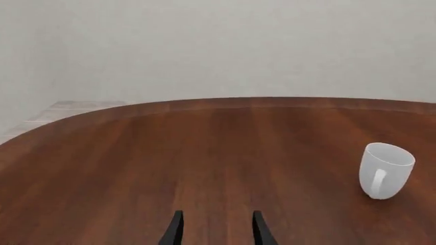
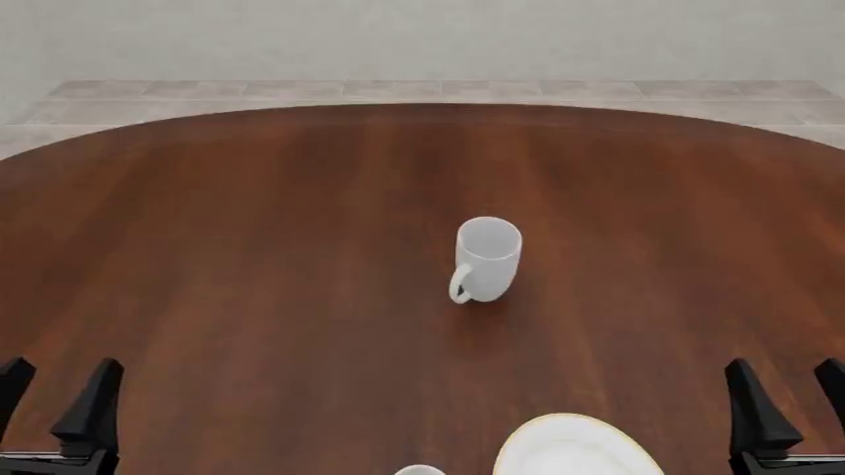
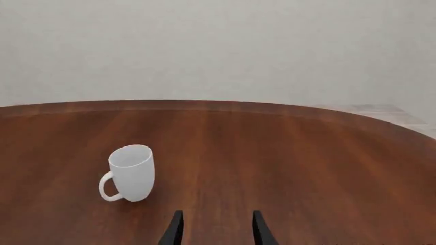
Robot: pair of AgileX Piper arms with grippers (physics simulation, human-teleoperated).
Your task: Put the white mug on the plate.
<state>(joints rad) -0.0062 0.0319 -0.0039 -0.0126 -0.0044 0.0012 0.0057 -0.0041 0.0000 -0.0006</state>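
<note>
The white mug (image 2: 486, 259) stands upright near the middle of the brown table, its handle turned toward the near left. The left wrist view catches the mug (image 1: 385, 170) too, and so does the right wrist view (image 3: 130, 173). The plate (image 2: 576, 450) lies at the near edge, right of centre, partly cut off. My left gripper (image 2: 55, 394) waits open at the near left corner, far from the mug. My right gripper (image 2: 789, 396) waits open at the near right corner. Both grippers (image 1: 216, 228) (image 3: 214, 228) hold nothing.
A small white round object (image 2: 419, 470) peeks in at the near edge, left of the plate. The round wooden table (image 2: 264, 247) curves away at the far side, with tiled floor and a pale wall beyond.
</note>
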